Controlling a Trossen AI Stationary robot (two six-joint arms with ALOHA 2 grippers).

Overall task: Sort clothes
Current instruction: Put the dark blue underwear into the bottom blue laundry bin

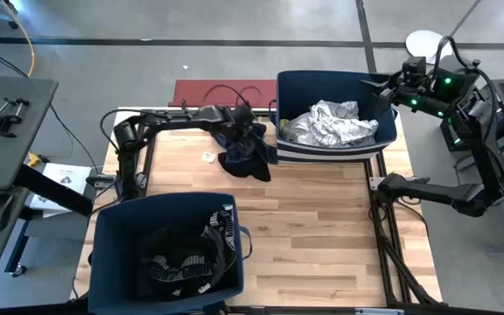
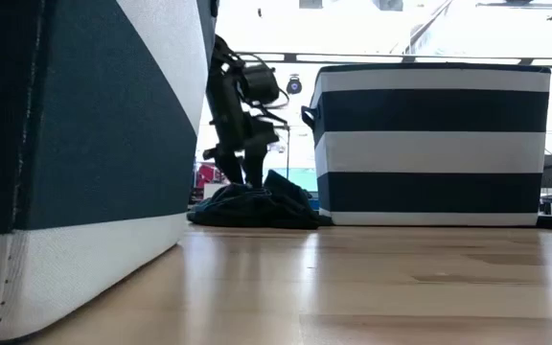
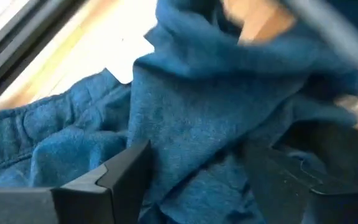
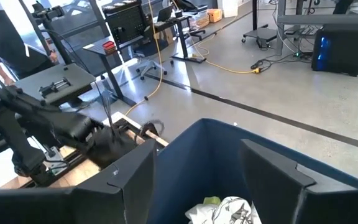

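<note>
The near bin (image 1: 166, 254) holds dark garments (image 1: 186, 254), and beyond it on the table (image 1: 313, 236) the dark blue garment (image 1: 248, 153) lies bunched just beside the far bin (image 1: 335, 109), which holds light patterned clothes (image 1: 331, 122). Probable fault: if the left gripper (image 3: 191, 180) pinches only a loose fold, the garment may slip free on lifting or trail against the far bin's wall. The left gripper's fingers (image 3: 120, 171) stand spread with cloth between them and not clamped, while the right gripper (image 4: 197, 174) hovers over the far bin's rim, parted and empty.
</note>
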